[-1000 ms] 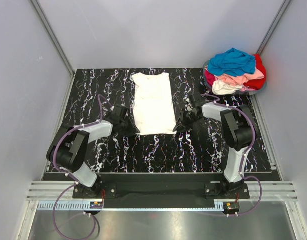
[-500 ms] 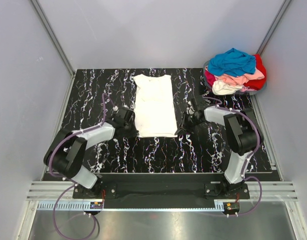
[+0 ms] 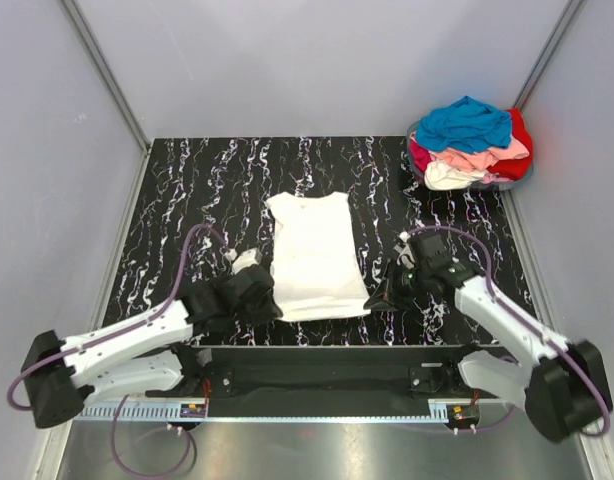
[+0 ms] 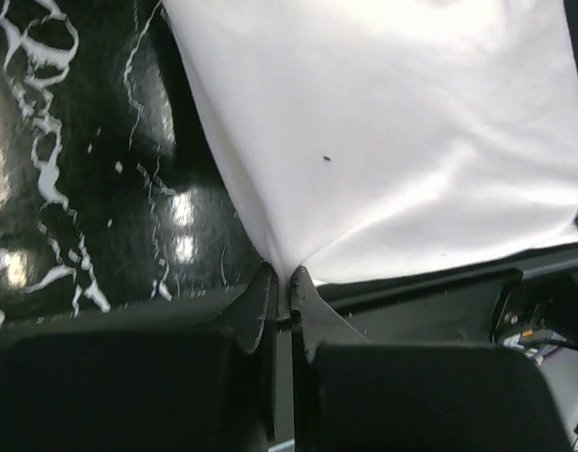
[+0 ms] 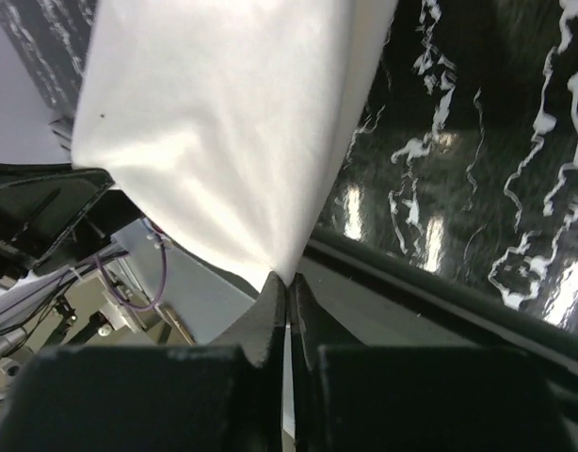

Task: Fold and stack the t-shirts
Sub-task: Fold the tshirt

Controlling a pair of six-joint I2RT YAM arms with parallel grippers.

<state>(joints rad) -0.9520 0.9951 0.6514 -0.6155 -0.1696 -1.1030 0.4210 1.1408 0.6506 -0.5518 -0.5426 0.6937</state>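
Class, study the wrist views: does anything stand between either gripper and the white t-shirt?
Nothing visible does. The left gripper and the right gripper each pinch a near corner of the white t-shirt, with no gap and no object between.

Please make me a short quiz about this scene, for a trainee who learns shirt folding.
1. True or false: the left gripper and the right gripper are each shut on the white t-shirt.
2. Where is the pile of coloured t-shirts? A far right corner; B near left corner; C under the white t-shirt.
3. Which colour tops the pile?
Key: 1 true; 2 A; 3 blue.
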